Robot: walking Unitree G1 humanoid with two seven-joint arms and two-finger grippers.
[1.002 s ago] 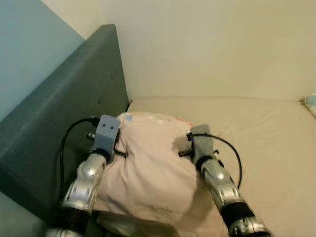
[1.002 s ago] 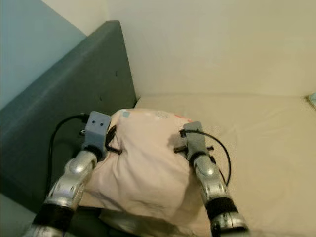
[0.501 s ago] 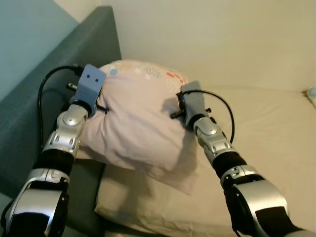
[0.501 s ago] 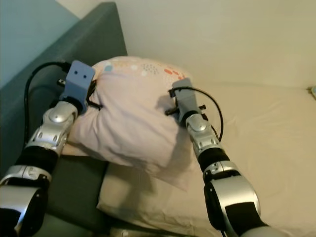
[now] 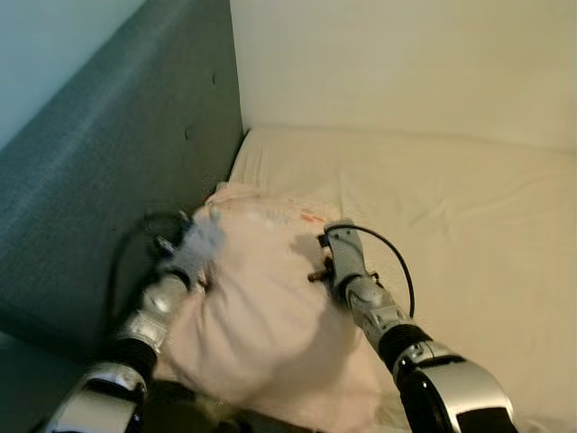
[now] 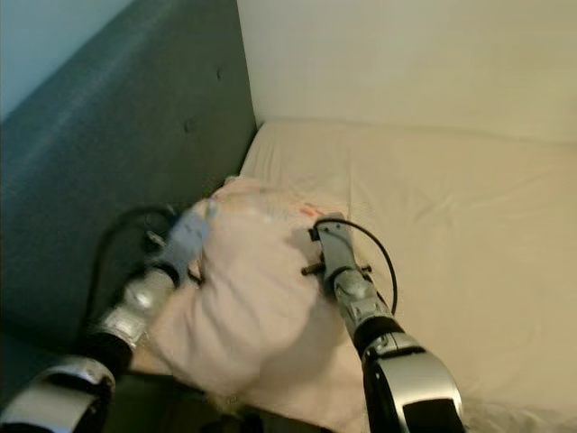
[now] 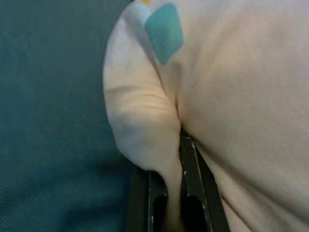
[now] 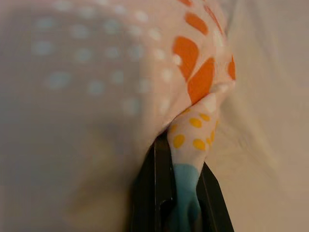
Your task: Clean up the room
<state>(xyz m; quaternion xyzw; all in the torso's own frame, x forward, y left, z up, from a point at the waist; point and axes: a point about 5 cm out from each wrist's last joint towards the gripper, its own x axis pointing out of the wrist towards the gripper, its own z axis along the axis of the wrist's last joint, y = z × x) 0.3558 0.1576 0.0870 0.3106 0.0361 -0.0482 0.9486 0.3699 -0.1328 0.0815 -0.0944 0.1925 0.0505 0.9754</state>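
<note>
Left gripper [image 7: 166,203] and right gripper [image 8: 181,203] each pinch a pillow [image 5: 270,316] edge; advise lowering both level, headboard [image 5: 108,180] beside left.

1. Soft matt cloth on the pillow [image 5: 270,316], pale pink with printed dots.
2. Rough woven cloth on the headboard [image 5: 108,180].
3. Smooth, wrinkly cream cloth on the bed sheet [image 5: 451,198].
4. Shiny silver metal on the arms [image 5: 370,307].

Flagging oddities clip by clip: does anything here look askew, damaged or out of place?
Nothing damaged or spilled. The pink pillow is bunched and tilted, pinched at its sides by the left gripper and right gripper, beside the grey headboard on the cream mattress. That fits carrying it.
</note>
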